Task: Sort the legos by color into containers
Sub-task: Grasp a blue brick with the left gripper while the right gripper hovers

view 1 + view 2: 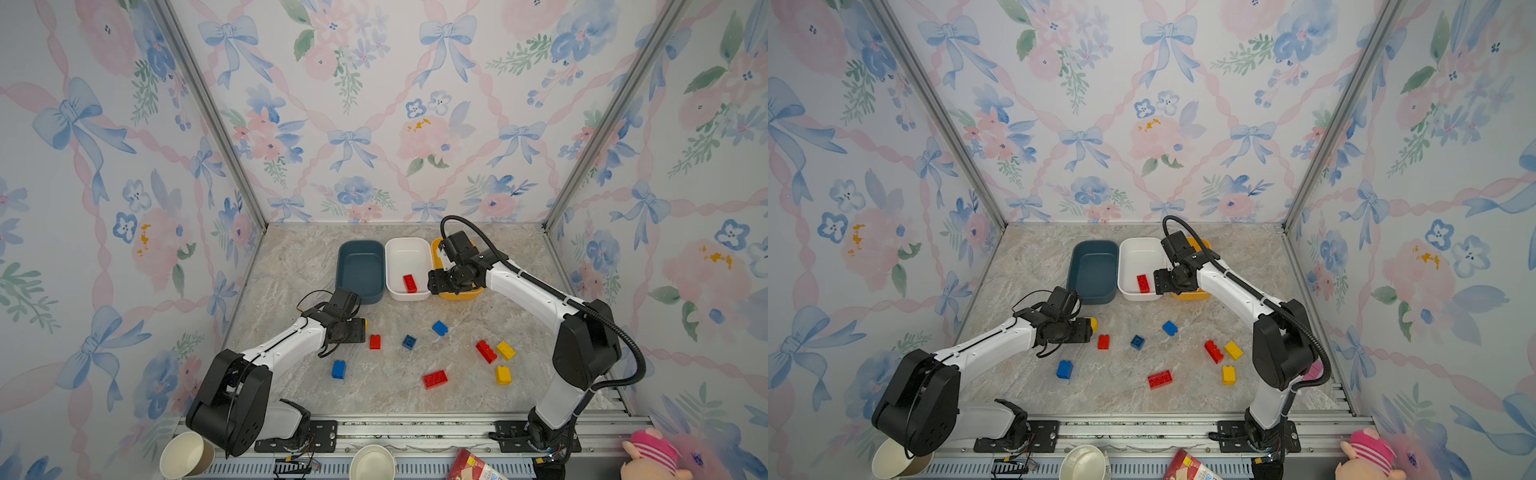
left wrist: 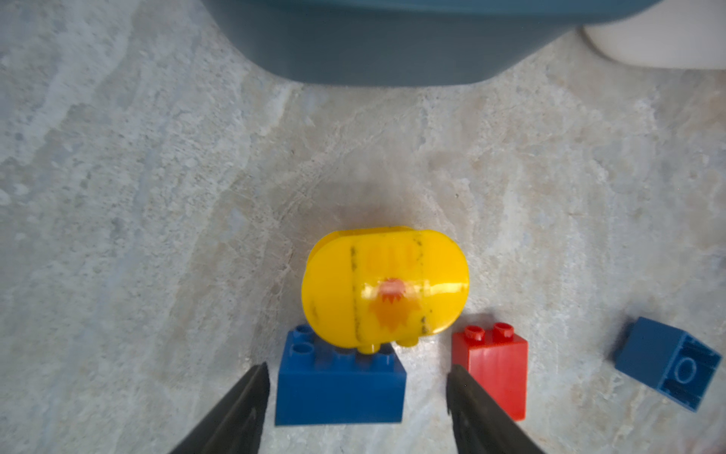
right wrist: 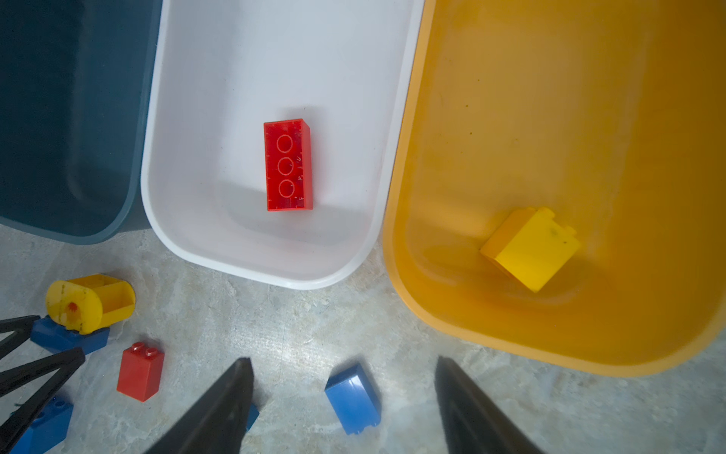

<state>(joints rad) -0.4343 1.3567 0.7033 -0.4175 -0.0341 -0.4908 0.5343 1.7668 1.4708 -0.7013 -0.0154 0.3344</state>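
Note:
Low over the table, my left gripper [image 2: 358, 373] is open, its fingers either side of a blue brick [image 2: 340, 387] without touching it. A rounded yellow piece [image 2: 385, 287] rests on that brick. My right gripper [image 3: 343, 361] hangs open and empty above the near ends of the white container [image 1: 407, 257] and yellow container [image 1: 461, 296]. A red brick [image 3: 288, 165] lies in the white one, a yellow brick [image 3: 530, 249] in the yellow one. The dark blue container [image 1: 360, 270] holds nothing. Several red, blue and yellow legos lie loose on the table.
Loose legos include a red one [image 1: 375, 341], a dark blue one [image 1: 409, 342], a blue one [image 1: 439, 328], a red and yellow cluster [image 1: 486, 351] and a long red one [image 1: 435, 379]. Paper cups [image 1: 185, 455], a packet [image 1: 473, 465] and a plush toy [image 1: 650, 455] sit beyond the front rail.

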